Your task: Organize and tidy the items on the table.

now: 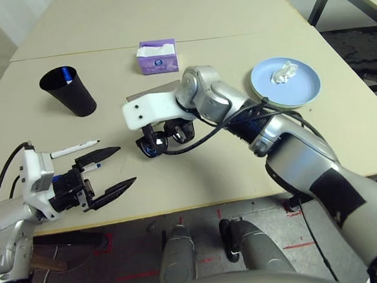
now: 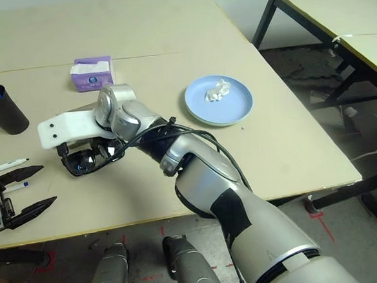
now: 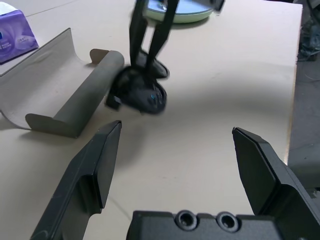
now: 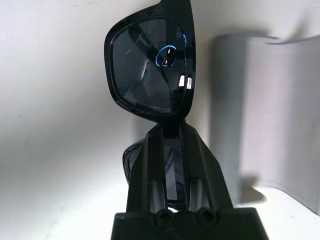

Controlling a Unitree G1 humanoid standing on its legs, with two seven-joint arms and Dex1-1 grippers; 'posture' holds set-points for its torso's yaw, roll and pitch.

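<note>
The right gripper [image 4: 172,127] is closed on the black sunglasses [image 4: 152,67], lifted just beside the open grey glasses case [image 3: 75,95]. The left gripper [image 1: 126,164], fingers spread wide and empty, is near that case; the crumpled tissue [image 1: 284,72] sits on the blue plate [image 1: 262,88], well right of the case.

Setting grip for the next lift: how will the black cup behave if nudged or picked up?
The black cup looks tall and narrow, so a high nudge could tip it. Its smooth side may slip in a loose grip. The blue-capped pen inside would probably rattle or shift.
</note>
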